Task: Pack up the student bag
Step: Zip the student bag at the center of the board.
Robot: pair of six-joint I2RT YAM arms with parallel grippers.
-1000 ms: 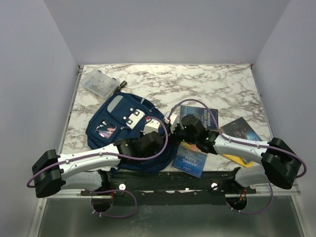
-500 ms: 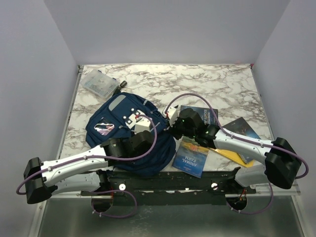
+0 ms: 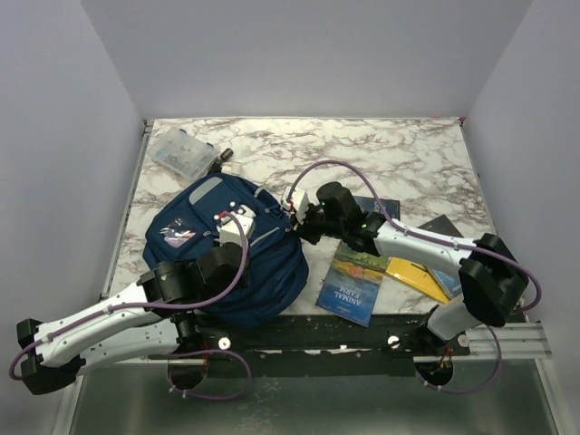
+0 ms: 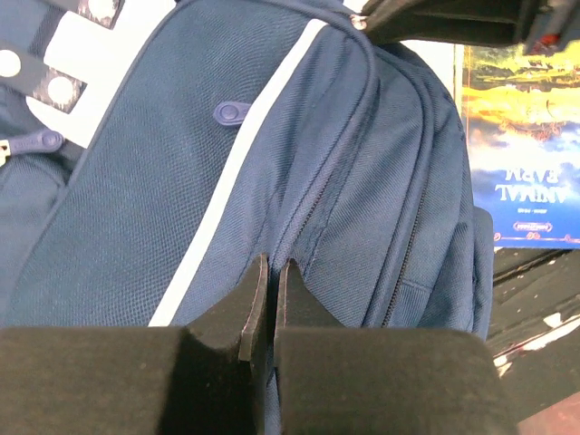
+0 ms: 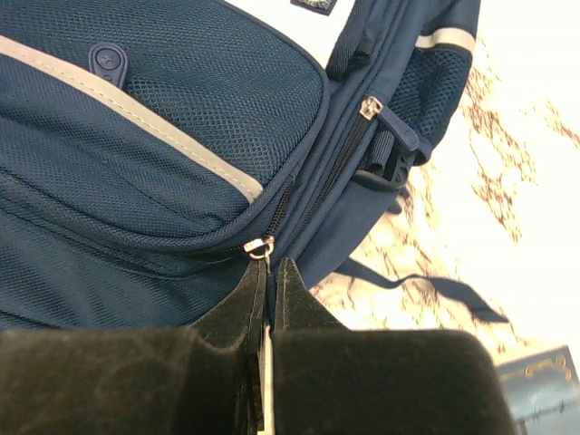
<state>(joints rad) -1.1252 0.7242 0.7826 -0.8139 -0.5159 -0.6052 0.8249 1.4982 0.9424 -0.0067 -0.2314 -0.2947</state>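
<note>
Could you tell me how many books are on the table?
3: Animal Farm beside the bag, a dark one behind the right arm, another farther right. The yellow cover may be a fourth.

I read just one title, "ANIMAL FARM", printed on the blue-and-yellow book. Through my left wrist camera it appears upside down.
</note>
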